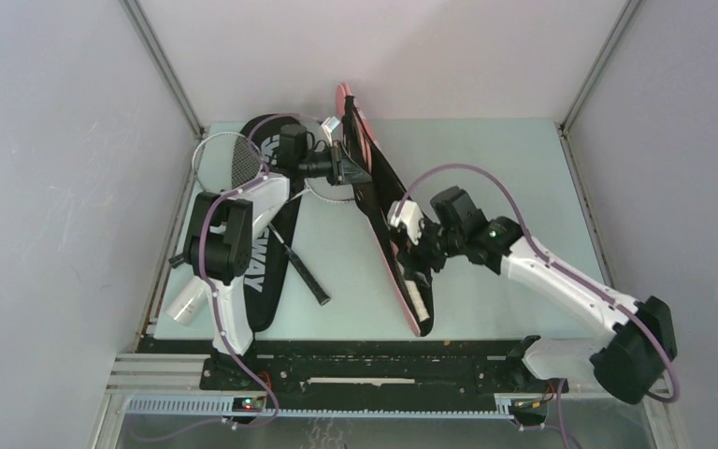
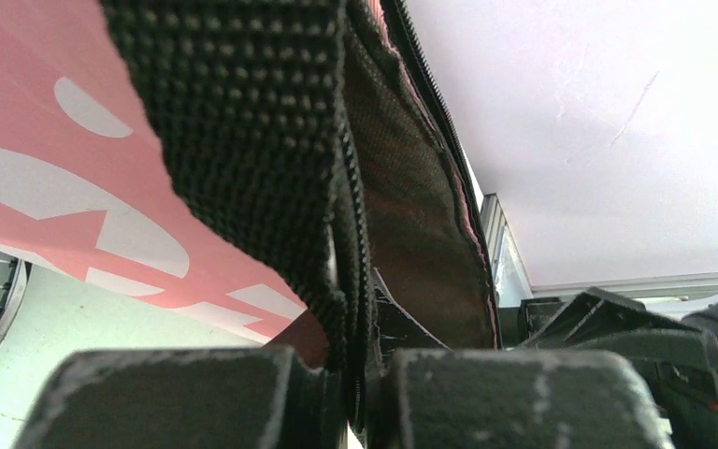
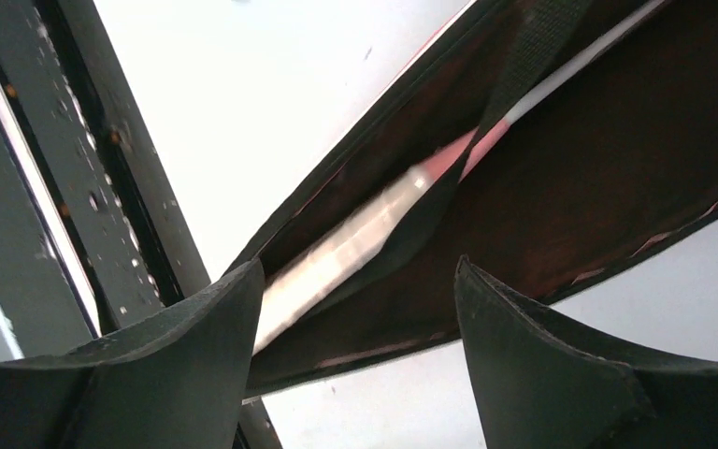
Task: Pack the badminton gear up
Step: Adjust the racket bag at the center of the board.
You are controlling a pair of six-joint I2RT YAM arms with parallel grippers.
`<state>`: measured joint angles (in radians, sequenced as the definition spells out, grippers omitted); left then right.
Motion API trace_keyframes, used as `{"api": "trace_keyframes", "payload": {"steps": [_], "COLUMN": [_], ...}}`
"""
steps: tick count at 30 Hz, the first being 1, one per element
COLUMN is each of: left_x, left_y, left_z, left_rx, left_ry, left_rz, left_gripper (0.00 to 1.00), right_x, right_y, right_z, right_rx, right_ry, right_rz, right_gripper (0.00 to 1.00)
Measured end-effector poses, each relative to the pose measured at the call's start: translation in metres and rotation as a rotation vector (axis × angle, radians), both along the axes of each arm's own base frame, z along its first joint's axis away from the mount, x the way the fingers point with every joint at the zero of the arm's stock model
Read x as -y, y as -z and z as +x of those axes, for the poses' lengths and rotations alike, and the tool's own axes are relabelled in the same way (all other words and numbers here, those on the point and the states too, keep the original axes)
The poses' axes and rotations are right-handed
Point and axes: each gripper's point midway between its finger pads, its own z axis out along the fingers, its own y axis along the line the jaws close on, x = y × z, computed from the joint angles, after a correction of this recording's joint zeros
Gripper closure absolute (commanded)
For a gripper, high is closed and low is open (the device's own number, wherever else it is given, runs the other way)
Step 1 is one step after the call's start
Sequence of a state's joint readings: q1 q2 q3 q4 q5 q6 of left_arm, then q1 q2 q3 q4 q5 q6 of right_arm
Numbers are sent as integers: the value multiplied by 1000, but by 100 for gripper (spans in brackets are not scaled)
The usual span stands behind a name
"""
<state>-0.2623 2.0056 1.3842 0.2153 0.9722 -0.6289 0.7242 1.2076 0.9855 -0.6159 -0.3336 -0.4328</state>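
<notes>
Left claw (image 1: 343,167) clamped tight on black strap (image 2: 243,140) and zip edge of pink cover (image 1: 385,201). Scanning from left, we see white tube (image 1: 187,305) lying at far left, then black cover (image 1: 264,273) flat with white-framed racket (image 1: 225,155) across it. Pink cover stands on edge mid-scene. Right claw (image 1: 419,251) has fingers (image 3: 524,355) well apart at cover's open mouth, with racket grip (image 3: 337,257) inside. We cannot tell contact.
</notes>
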Motion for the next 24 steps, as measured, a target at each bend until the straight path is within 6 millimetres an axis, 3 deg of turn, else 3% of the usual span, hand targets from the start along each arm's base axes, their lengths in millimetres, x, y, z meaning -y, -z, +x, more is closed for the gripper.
{"api": "trace_keyframes", "payload": {"steps": [3,7,13,24], "left_x": [-2,-2,-3,-3], "left_y": [-3,-4,-3,-2], "left_z": [-4,-6,-7,-7], "left_rx": [4,14,25,24], "left_ry": [-1,2,8,10], "left_rz": [0,2,8,11], "left_gripper": [100,100,100,100], "right_x": [-7,-14,-11,-1], "right_y": [-3,11,34,43], "right_z": [16,24,24,23], "right_rx": [-70,-168,-304,-439], "right_ry": [20,21,31,11], "right_rz": [39,47,24,51], "right_gripper": [19,22,32,45]}}
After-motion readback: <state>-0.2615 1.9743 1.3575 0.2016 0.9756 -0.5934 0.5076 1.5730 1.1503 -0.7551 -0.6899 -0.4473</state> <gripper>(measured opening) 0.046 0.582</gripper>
